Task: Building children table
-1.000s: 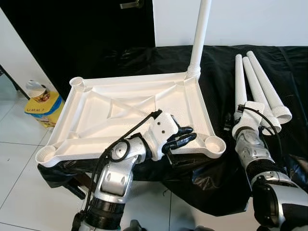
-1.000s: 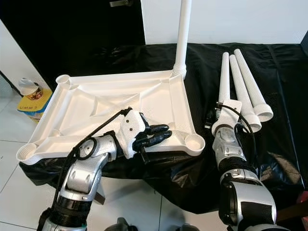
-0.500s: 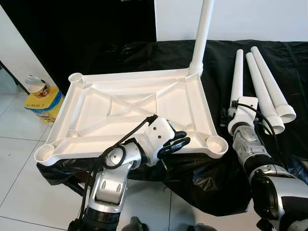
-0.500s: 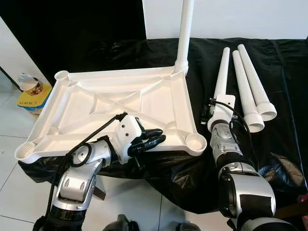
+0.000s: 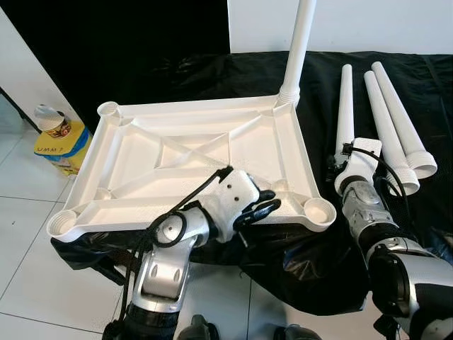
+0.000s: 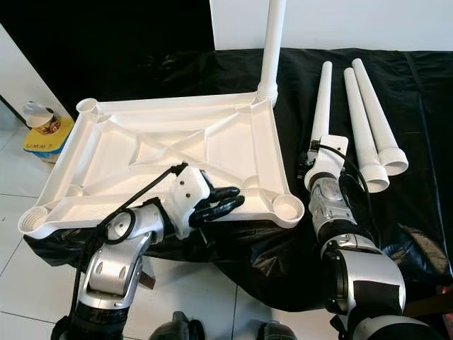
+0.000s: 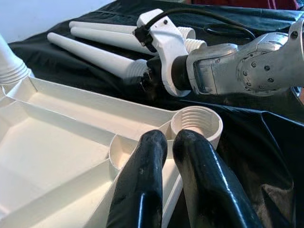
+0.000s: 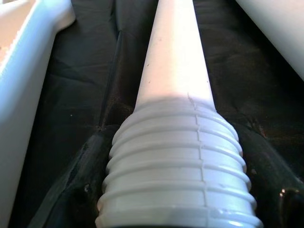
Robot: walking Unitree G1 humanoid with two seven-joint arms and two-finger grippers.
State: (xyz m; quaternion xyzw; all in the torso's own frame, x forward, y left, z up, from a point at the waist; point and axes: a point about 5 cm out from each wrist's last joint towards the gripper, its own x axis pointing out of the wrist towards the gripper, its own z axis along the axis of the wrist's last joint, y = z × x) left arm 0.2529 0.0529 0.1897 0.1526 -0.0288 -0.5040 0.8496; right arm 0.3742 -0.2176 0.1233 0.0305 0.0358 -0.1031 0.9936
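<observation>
The white table top [image 5: 177,152] lies upside down on a black cloth, with one leg [image 5: 297,42] standing upright in its far right corner socket. Three loose legs lie to its right. My left gripper [image 5: 263,207] is held just above the table top's near rim, just left of the empty near right socket [image 7: 197,123]. Both fingers are above the rim. My right gripper [image 5: 338,166] is shut on the threaded end [image 8: 178,190] of the leftmost loose leg [image 5: 345,106], which lies flat on the cloth.
Two more legs [image 5: 389,120] lie beside the held one, thick ends toward me. The black cloth [image 5: 212,78] hangs over the front edge. A yellow box [image 5: 60,145] with a cup on it stands on the tiled floor at the left.
The camera has shifted slightly. My left gripper's fingers still hover over the near rim. My right gripper stays at the leg's threaded end.
</observation>
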